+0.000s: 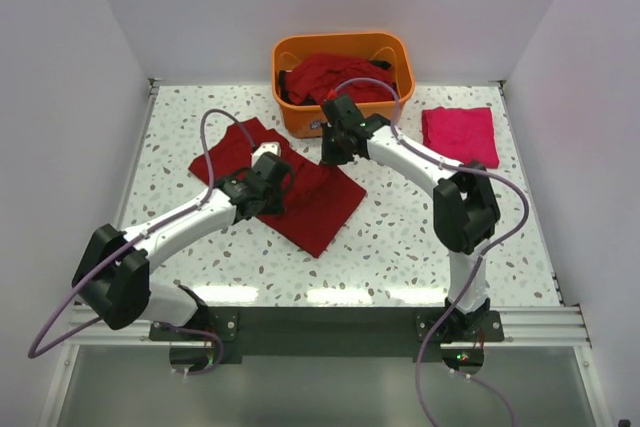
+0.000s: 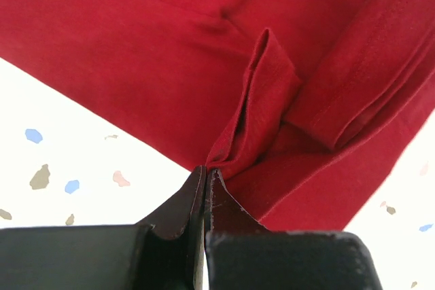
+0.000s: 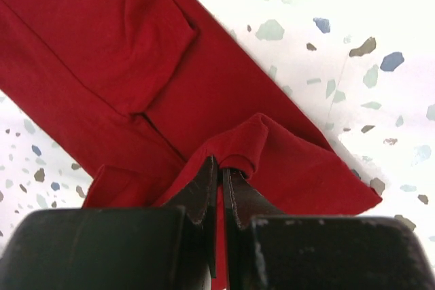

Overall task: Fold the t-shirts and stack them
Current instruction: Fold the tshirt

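The dark red cloth t-shirt [image 1: 320, 212] is pinched by the closed left gripper [image 2: 206, 172] and, toward 2 o'clock, the closed right gripper [image 3: 221, 165].

tub [image 1: 340, 40] behind spread t-shirt [image 1: 320, 209], folded t-shirt [image 1: 460, 135] right of tub

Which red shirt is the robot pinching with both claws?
The dark red t-shirt spread on the table: the left gripper and right gripper are both shut on it. The pinkish-red shirt lies folded alone, and other shirts sit in the orange tub.
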